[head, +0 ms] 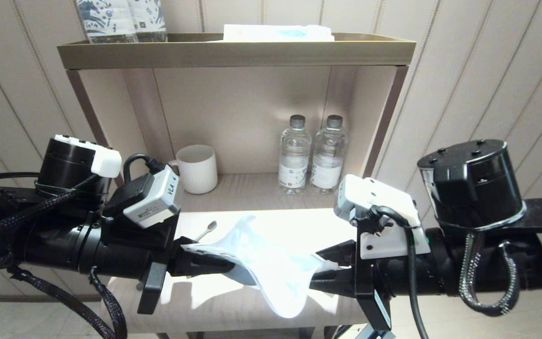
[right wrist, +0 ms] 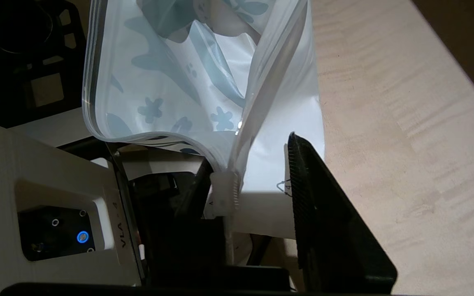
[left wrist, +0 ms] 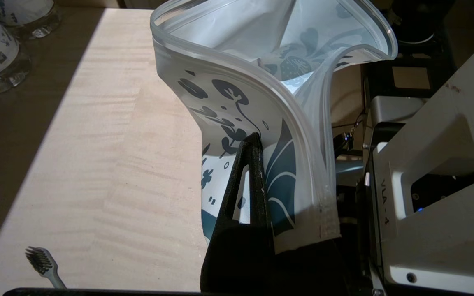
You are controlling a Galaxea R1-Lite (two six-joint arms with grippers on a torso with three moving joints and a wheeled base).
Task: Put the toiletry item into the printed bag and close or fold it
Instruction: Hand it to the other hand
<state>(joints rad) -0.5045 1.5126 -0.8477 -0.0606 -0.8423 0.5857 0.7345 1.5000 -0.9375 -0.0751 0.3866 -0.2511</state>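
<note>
Head view: the white pouch printed with blue doodles [head: 271,263] hangs between both grippers above the pale wooden shelf [head: 261,193] — the left gripper [head: 205,266] clamped on one end, the right gripper [head: 332,270] at the other. The slim grey toothbrush [head: 206,230] lies on the shelf behind the left gripper, outside the pouch.

Left wrist view: jaws pinched on the pouch; its mouth gapes.

Right wrist view: jaws parted — the pouch's corner lies between them.

white ribbed mug [head: 197,168], two water bottles [head: 312,154], wooden shelf [head: 252,190]

Printed bag [head: 271,263] spans between both pincers, blocking toothbrush [head: 206,230] behind.
</note>
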